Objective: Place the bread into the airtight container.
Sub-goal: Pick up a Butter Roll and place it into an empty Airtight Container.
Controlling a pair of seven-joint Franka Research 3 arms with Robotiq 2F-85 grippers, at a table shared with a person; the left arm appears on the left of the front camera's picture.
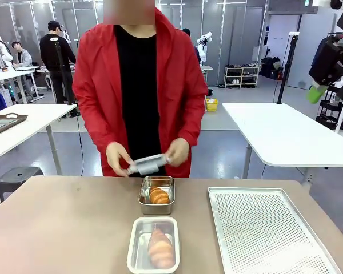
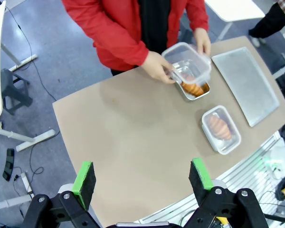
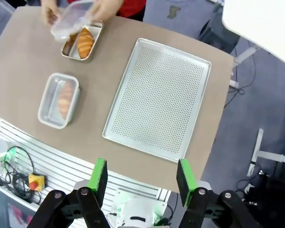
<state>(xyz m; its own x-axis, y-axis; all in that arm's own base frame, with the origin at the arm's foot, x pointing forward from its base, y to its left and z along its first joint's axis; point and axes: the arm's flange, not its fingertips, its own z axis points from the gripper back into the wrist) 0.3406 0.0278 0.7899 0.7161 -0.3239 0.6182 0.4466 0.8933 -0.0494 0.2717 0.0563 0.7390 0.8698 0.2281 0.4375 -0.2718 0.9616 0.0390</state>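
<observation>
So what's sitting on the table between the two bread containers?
Nothing: in the front view, bare tabletop separates the open metal container from the lidded container; the two stand apart.

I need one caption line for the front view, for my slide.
Person holds a clear lid over an open container with bread; a lidded container sits nearer.

The clear lid (image 1: 148, 164) is hiding part of the person's fingers in the front view; in the left wrist view it is covering the far end of the croissant (image 2: 194, 89) in the metal container (image 2: 202, 93); the perforated tray (image 1: 263, 234) is running off the bottom edge; the lidded container (image 1: 153, 245) is blurring the bread (image 1: 160, 248) inside; the right hand (image 1: 319, 90) is sitting half cut off at the picture's edge.
</observation>
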